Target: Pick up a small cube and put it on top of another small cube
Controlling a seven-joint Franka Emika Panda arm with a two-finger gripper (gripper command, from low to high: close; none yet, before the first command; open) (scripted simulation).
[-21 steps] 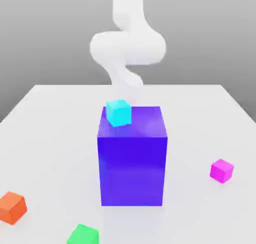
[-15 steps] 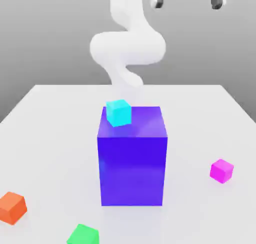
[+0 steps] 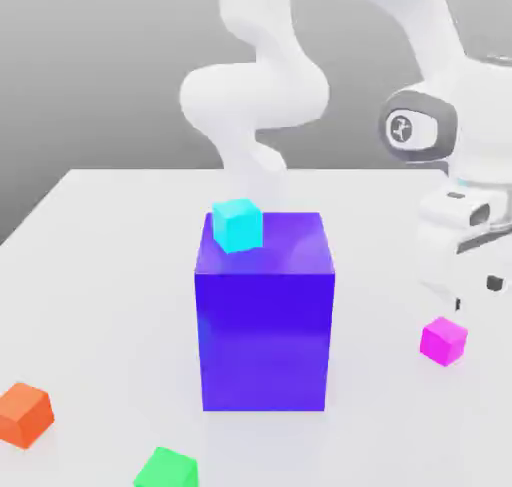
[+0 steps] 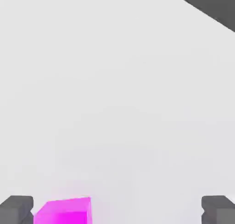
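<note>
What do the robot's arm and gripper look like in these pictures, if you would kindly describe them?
The arm is smooth and glossy white, with rounded, tube-like links. Near the hand, a grey band rings a rounded white joint bearing a small dark emblem. The gripper has two blocky, dark grey fingertips.

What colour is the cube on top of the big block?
Cyan; it shows best in the exterior view.

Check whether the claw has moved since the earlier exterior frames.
Yes: down from the top edge, now hovering near the small magenta cube.
</note>
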